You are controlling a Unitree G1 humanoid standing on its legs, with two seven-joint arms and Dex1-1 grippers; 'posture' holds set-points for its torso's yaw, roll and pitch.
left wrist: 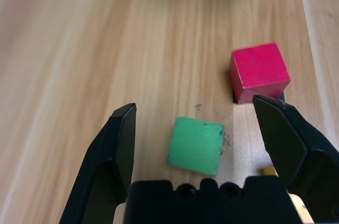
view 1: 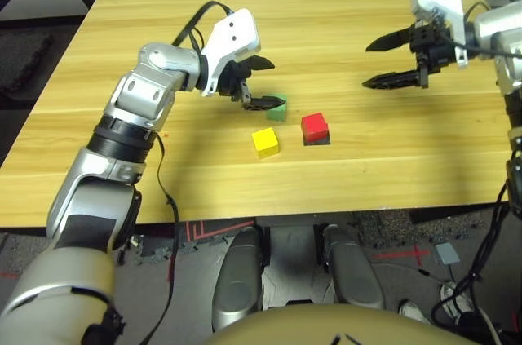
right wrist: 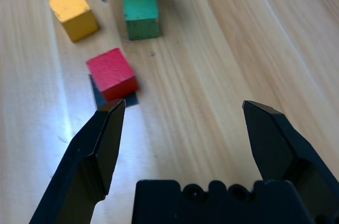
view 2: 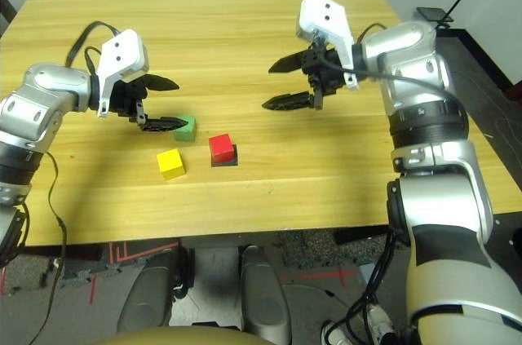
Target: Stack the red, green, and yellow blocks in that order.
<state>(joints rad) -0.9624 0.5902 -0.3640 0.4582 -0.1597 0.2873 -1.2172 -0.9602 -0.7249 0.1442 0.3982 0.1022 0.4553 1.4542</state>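
On the pale wooden table [view 1: 342, 27], with its long straight grain, we find our left gripper [view 1: 259, 84] spread wide and empty, poised over the green block [left wrist: 195, 145]; one black finger looks to reach just past the cube's near edge, though whether it touches we cannot tell. Our left forearm angles up from the table's near edge, wrist bent toward the middle. Nearer to us lies the yellow block [view 1: 265, 142], a plain matte cube well clear of that gripper. To its right sits the red block [view 1: 314, 126], resting on a flat black pad [right wrist: 108, 97] whose edge peeks out beneath it. Farther right, our right gripper [view 2: 287, 82] hangs above bare wood, its tapered fingers parted and holding nothing, elbow bent and forearm turned inward.
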